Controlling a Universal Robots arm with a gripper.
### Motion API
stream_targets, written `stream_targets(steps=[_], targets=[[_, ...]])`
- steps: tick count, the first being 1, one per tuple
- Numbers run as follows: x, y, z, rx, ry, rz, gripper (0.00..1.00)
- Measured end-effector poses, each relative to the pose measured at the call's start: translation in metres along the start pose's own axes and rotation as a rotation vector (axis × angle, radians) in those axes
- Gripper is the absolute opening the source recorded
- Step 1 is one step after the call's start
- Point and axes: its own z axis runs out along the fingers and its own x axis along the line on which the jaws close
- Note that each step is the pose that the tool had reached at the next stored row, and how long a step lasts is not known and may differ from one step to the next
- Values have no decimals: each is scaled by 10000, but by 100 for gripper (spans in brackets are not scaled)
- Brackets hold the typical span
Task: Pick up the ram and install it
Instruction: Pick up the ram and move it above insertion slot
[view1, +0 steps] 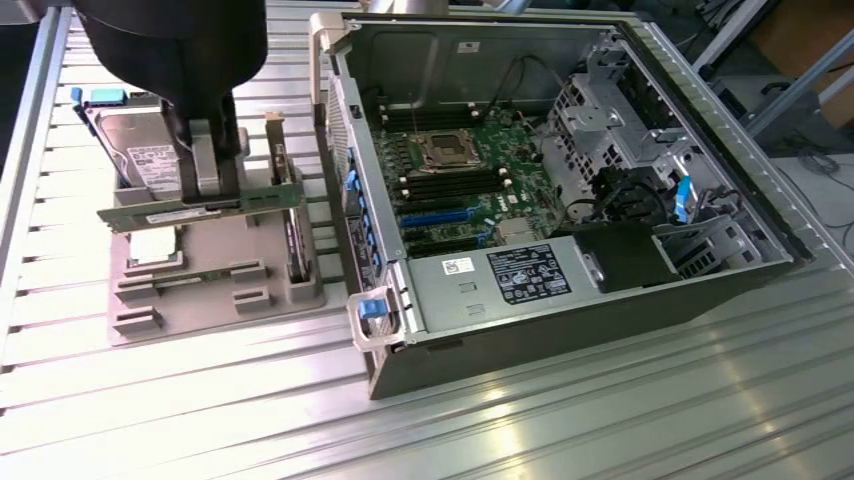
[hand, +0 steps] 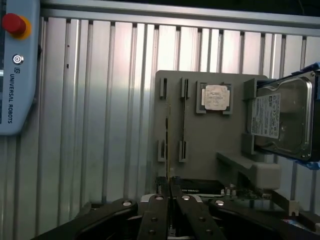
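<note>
This strikes me as a robotics lab or test workshop. The bench is a ribbed, bare-aluminium slotted table. On it a dark grey metal desktop computer tower lies open, near a grey moulded plastic parts holder. A pale blue-grey Universal Robots teach pendant with a red stop button rests on the table, and silver aluminium frame struts stand beyond it.

Open computer case and grey parts tray on a ribbed metal surface.
The case lies open, motherboard and power supply exposed; the tray beside it, at the exterior view's left, carries a hard drive on edge, a silver CPU chip and an upright expansion card.
</note>
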Motion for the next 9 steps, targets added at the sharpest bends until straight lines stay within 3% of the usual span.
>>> stream_targets(steps=[5,9], targets=[[19,-325,-16,-4,44,2,12],[26,-455,-21,-5,63,3,12]])
